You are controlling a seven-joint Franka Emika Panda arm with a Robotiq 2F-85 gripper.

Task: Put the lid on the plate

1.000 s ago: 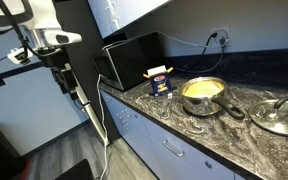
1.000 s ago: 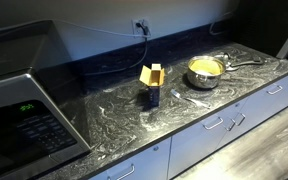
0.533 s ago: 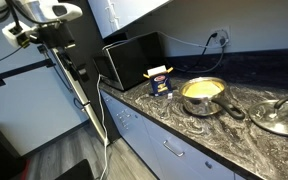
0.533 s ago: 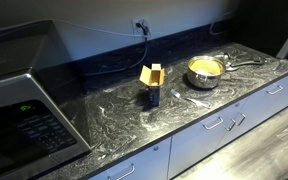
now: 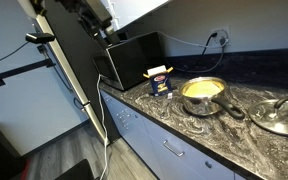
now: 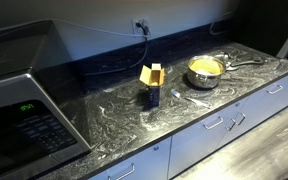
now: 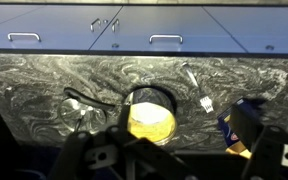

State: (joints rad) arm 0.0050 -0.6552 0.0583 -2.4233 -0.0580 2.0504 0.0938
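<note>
The plate, a round metal pan with a yellow inside (image 5: 203, 92) stands on the dark marbled counter, with its black handle toward the front. It also shows in an exterior view (image 6: 205, 69) and in the wrist view (image 7: 151, 117). The glass lid (image 5: 279, 114) lies flat on the counter beside the pan, apart from it. In the wrist view the lid (image 7: 81, 113) is faint. My gripper (image 7: 179, 160) is open and empty, high above the counter, off to the side of the pan. My arm (image 5: 87, 14) is at the top edge, above the microwave.
A blue and yellow box (image 5: 160, 81) stands between the pan and a black microwave (image 5: 130, 58); it also shows in the wrist view (image 7: 242, 125). A metal fork (image 7: 206, 102) lies near the pan. Cabinet drawers (image 5: 174, 148) sit below the counter edge.
My arm has swung up and across from the open floor side toward the counter, now above the microwave. The pan, lid and box have not moved.
</note>
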